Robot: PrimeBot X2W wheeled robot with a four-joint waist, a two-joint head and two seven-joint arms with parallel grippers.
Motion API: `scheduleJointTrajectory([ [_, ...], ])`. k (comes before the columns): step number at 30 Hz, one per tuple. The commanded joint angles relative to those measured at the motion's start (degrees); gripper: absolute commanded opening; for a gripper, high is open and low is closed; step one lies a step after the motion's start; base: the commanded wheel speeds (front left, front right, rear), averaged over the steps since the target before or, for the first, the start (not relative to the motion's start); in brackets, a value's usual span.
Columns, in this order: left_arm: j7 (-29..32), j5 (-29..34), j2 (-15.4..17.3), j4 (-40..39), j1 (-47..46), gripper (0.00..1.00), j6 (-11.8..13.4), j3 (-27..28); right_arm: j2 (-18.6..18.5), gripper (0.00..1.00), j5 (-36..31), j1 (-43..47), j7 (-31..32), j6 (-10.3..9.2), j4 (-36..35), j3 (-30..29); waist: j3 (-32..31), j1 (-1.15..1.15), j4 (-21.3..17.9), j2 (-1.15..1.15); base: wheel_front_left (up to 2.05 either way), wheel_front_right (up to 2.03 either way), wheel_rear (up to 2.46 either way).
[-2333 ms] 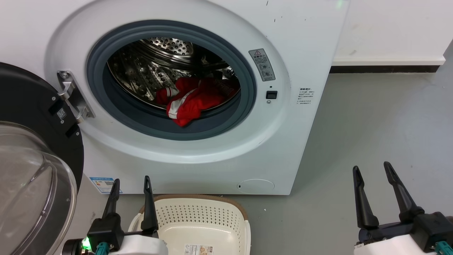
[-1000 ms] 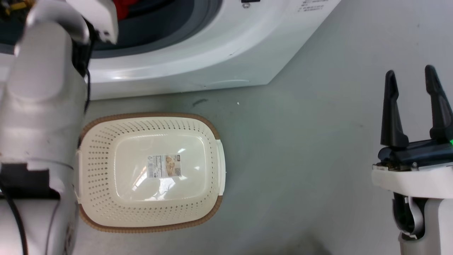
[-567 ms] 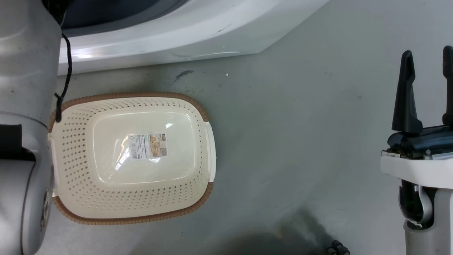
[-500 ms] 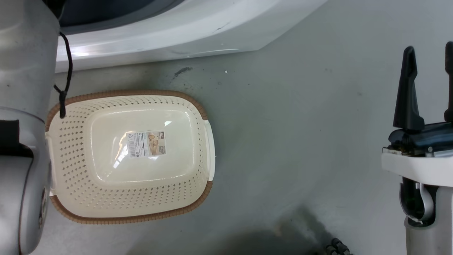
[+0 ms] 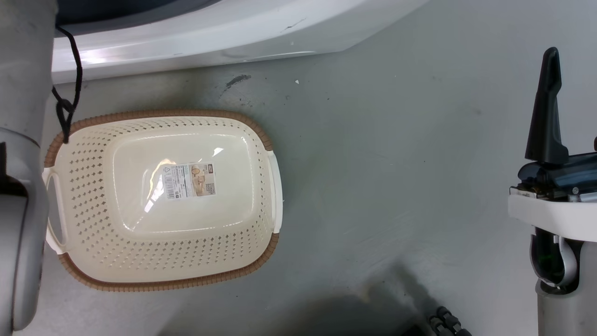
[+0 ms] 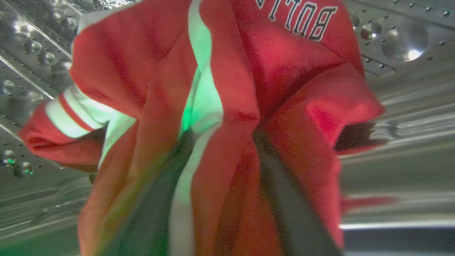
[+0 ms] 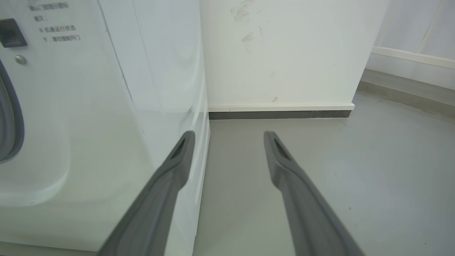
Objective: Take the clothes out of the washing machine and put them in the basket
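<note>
Lying in the washing machine (image 6: 391, 89), the clothes (image 6: 284, 89) bunch around the left gripper (image 6: 222, 133); I cannot tell if it pinches them. One basket (image 5: 261, 135) sits on the floor (image 5: 396, 163). The right gripper (image 7: 229, 133) gapes wide.

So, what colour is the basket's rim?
Brown, woven-look rim on the cream basket; clearest in the head view.

Smooth grey floor (image 5: 396, 163) with dark scuff mark (image 5: 238, 80). White wall (image 7: 284, 53), faintly smudged, above dark skirting strip (image 7: 280, 114). Soft, even light.
</note>
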Motion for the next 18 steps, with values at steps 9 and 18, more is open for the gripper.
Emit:
scheduleJointTrajectory([
  [9, -7.95, -2.64, 0.97, -0.5, 4.17, 0.0, -0.08, -3.4, 0.12, 1.0, -0.79, 0.96, -0.14, -0.04, 0.51, 0.55, -3.88, -0.01, 0.91, 0.0, 0.0, 0.0, 0.0],
  [18, -20.05, -5.56, -0.87, -0.89, 12.16, 0.0, -0.09, -7.27, 0.11, 1.0, -2.73, 4.06, -0.14, -0.04, 2.2, 1.28, -12.05, -0.01, 3.09, 0.0, 0.0, 0.0, 0.0],
])
